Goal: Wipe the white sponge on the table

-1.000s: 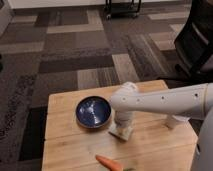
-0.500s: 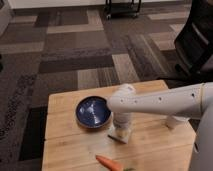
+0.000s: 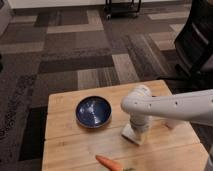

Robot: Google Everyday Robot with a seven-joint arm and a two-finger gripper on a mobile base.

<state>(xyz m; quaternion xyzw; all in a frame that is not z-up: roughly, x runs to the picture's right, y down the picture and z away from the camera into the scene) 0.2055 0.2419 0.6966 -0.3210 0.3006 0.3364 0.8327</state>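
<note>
While the white robot arm (image 3: pixel 175 105) reaches in from the right, its hand (image 3: pixel 137 131) holds the white sponge (image 3: pixel 131 135) above the light wooden tabletop (image 3: pixel 65 145) just right of a dark blue bowl (image 3: pixel 93 111). An orange carrot (image 3: pixel 107 163) lies near the front edge.

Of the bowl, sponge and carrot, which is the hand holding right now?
The white sponge: the hand holds it above the table, right of the blue bowl. The carrot lies apart at the front edge.
</note>
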